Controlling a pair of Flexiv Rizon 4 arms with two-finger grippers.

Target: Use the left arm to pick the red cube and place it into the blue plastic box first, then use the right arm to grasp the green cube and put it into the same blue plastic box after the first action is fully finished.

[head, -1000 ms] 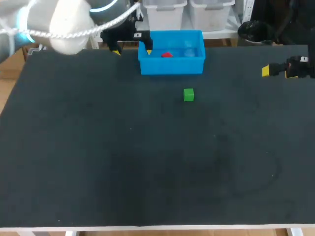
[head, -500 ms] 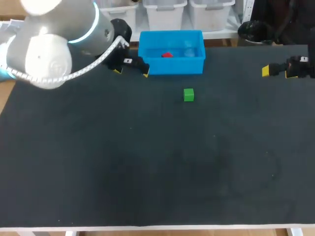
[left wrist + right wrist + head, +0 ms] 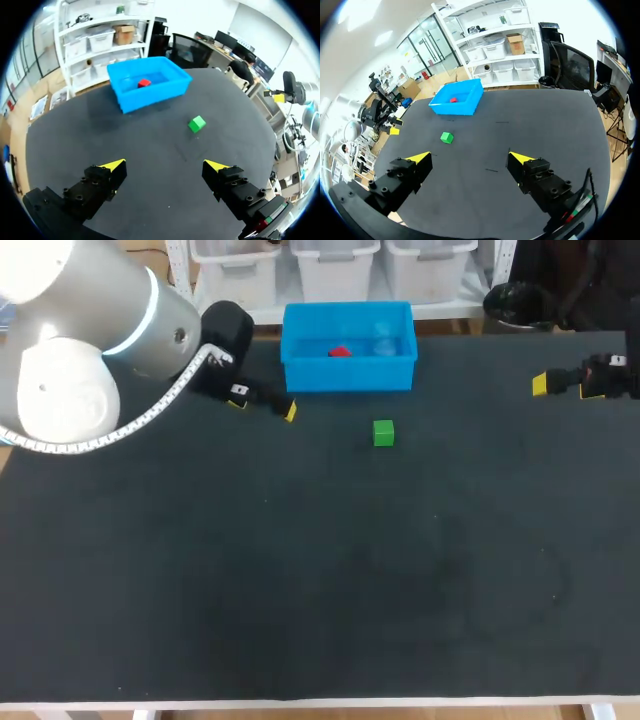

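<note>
From above, the small red cube [image 3: 340,351] is only a sliver behind the front wall of the blue plastic box [image 3: 348,375]. The left wrist view shows it whole on the box floor. The left gripper [image 3: 265,407] hangs just beside the box's near left corner, fingers spread wide, holding nothing. The small green cube [image 3: 383,433] sits on the black table [image 3: 320,590], near the box. The right gripper [image 3: 565,387], also wide open and empty, hovers at the table's right edge.

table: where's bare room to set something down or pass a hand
The whole near half of the table, from the green cube to the front edge, is bare. So is the stretch between that cube and the right claw. Crowded only at the far edge, where the left claw sits beside the blue plastic box.
</note>
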